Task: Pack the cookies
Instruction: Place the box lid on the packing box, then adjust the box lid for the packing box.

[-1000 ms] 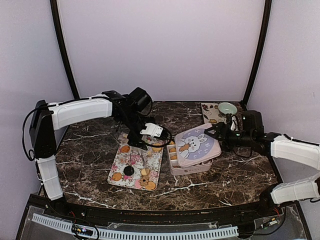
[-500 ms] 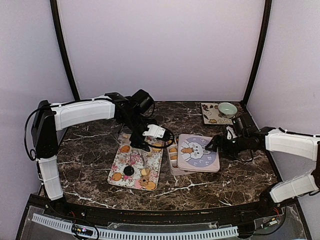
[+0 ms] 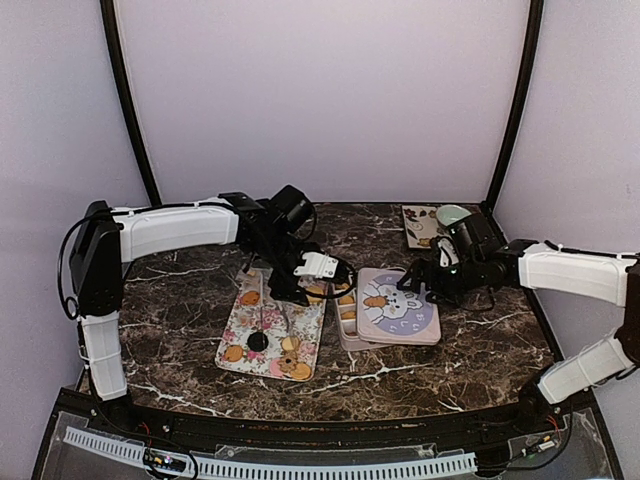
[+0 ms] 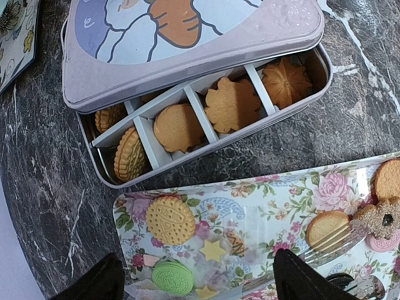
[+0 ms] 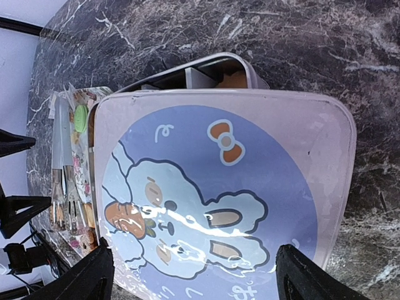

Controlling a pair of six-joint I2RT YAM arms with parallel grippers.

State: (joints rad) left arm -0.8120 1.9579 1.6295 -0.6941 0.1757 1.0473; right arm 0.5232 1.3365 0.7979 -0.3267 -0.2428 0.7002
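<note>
Marble table [image 3: 180, 290] bears a lid [image 5: 219, 187] half-hiding boxed cookies [image 4: 231, 103]; left gripper [image 4: 199, 282] and right gripper [image 5: 195, 275] gape empty.

Golden cookies [image 4: 178, 127] lie in tin [image 4: 212, 145] compartments, more loose on floral tray [image 4: 269, 200]

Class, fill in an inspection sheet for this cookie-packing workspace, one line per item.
Surface: dark marble table.
Job's things: cookies in the divided tin, more on the floral tray; rabbit lid askew, partly covering the tin.
Clutter: metal tongs on the tray; green cup on a small plate, far right.
Tools: left tool open above the tray; right tool open over the lid; both empty.
Cables: black cable loops beside the left arm.
Surroundings: pale walls, black frame poles.
</note>
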